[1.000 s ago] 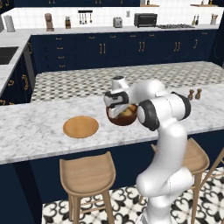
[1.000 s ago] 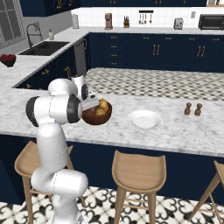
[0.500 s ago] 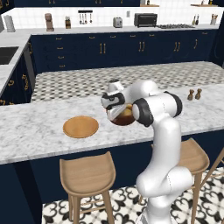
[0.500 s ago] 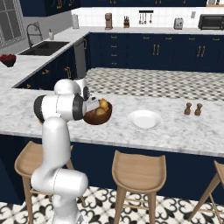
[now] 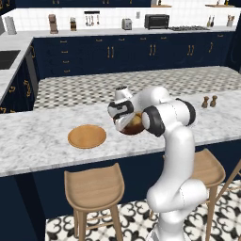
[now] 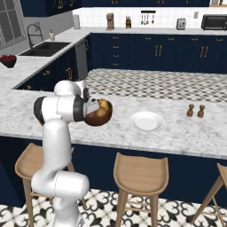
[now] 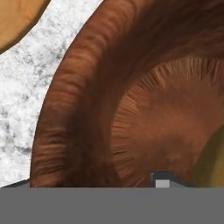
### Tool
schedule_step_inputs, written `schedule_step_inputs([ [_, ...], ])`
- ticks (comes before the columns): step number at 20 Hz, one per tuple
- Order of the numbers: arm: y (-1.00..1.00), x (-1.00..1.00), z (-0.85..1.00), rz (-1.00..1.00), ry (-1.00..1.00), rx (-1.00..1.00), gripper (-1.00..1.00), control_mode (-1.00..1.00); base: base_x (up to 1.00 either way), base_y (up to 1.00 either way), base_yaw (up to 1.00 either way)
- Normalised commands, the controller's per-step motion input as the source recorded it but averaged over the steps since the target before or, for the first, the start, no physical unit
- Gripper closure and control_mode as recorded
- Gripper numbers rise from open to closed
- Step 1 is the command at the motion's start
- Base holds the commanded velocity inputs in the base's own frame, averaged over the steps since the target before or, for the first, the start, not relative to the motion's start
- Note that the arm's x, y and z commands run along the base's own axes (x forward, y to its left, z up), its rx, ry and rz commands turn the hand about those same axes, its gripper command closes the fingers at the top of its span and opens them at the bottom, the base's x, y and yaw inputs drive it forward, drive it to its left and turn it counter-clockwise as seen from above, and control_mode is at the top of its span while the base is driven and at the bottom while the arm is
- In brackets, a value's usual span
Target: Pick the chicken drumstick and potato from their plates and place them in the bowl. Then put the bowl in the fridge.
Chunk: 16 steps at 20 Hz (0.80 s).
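The dark reddish-brown bowl (image 5: 133, 125) (image 6: 101, 117) (image 7: 87, 109) stands on the marble island. My gripper (image 5: 122, 118) (image 6: 93, 110) (image 7: 89, 183) is down at its rim, jaws astride the thick wall: one fingertip (image 7: 162, 181) is inside, the other outside over the marble, with gaps still showing on both sides. A golden-yellow piece of food (image 6: 104, 105) (image 7: 214, 162) lies in the bowl; I cannot tell drumstick from potato. The tan wooden plate (image 5: 87, 136) (image 7: 17, 13) and the white plate (image 6: 146, 120) are bare. The fridge is out of view.
Two small shakers (image 5: 209, 101) (image 6: 195, 111) stand to the right on the island. Wooden stools (image 5: 94, 188) (image 6: 141, 170) line its near side. A sink (image 6: 44, 48) and a black bowl of red fruit (image 6: 8, 60) sit on the left counter.
The hand is at the bowl's rim on the wooden plate's side, and the fingers have drawn closer together. Bowl and plates have not moved.
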Motion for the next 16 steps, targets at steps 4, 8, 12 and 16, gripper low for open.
schedule_step_inputs([
  [4,-0.04,-0.34,-0.16,0.05,0.00,0.00,1.00,-1.00,0.00,0.00,0.00],
  [8,-0.01,-0.16,0.12,0.10,-0.01,0.00,1.00,-1.00,0.00,0.00,0.00],
  [12,-0.01,-0.03,0.58,0.16,-0.05,0.00,1.00,-1.00,0.00,0.00,0.00],
  [16,0.00,-0.64,0.66,0.21,-0.12,0.00,1.00,-1.00,0.00,0.00,0.00],
])
